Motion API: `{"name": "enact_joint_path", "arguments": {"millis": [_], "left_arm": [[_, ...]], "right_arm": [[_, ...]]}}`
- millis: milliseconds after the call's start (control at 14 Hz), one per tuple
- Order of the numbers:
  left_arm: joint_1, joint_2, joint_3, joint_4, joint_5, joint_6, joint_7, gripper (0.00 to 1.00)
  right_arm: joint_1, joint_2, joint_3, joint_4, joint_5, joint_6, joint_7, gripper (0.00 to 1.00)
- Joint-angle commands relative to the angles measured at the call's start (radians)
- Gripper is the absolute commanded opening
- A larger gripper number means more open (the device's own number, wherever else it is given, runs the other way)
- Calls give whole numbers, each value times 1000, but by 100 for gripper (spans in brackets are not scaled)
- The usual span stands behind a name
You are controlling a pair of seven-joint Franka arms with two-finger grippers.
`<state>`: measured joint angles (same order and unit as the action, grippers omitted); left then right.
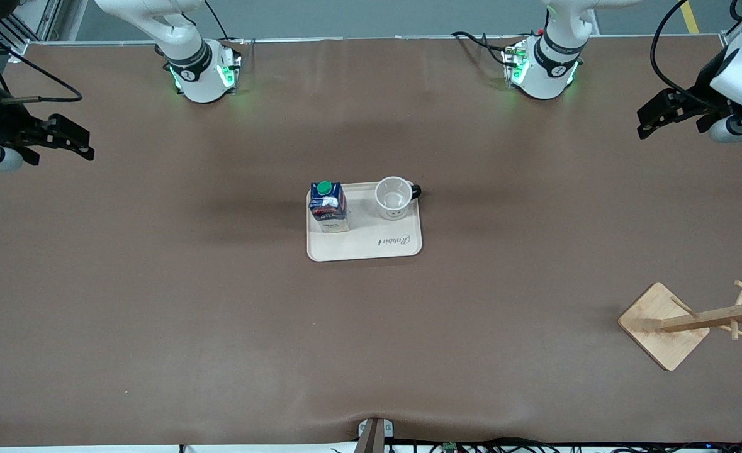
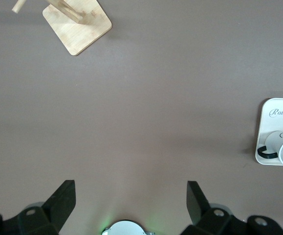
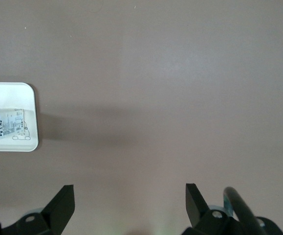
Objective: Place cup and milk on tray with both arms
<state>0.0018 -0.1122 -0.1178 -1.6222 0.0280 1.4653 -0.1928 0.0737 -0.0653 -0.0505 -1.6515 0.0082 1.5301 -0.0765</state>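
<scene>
1. Cup point(image 1: 394, 196) upright on tray point(image 1: 365, 249), at the corner toward the left arm's end of the table; handle pointing out over the tray's edge; empty inside.
2. Milk point(image 1: 328, 205) upright on the same tray, at the corner toward the right arm's end; green cap on top; beside the cup, apart from it, a bare strip of tray between.
3. Left gripper point(image 1: 659, 117) up over bare table at the left arm's end, well apart from the tray; fingers point(image 2: 63, 196) spread wide, nothing between them.
4. Right gripper point(image 1: 62, 138) up over bare table at the right arm's end, also well apart; fingers point(image 3: 62, 201) spread wide, empty.
5. Wooden rack point(image 1: 691, 322) standing near the left arm's end, nearer the front camera than the tray; not part of the job.
6. Judged from the layout: both things placed, task looks finished; step in hand is only parking clear.
7. To do that well: keep both grippers high and out at the table ends; no sweep back over the tray; avoid the milk especially, tall and narrow, likely to tip on a nudge; mind the cup's handle sticking past the rim.
</scene>
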Motion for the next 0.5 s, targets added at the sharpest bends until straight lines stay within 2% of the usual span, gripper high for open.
{"name": "enact_joint_path", "arguments": {"millis": [0,143,429], "left_arm": [[10,-6,-3,-1,-17,1,-7,100],[10,-4,-3,-1,-17,4,-8,100],[15,-4,-2,5,-16,12,-8,100]], "right_arm": [[-20,-4,14,-4,-16,13,-98,100],[-49,16,14,15,-16,13,-184,100],[-71,10,17,19,-14,13,-184,100]]}}
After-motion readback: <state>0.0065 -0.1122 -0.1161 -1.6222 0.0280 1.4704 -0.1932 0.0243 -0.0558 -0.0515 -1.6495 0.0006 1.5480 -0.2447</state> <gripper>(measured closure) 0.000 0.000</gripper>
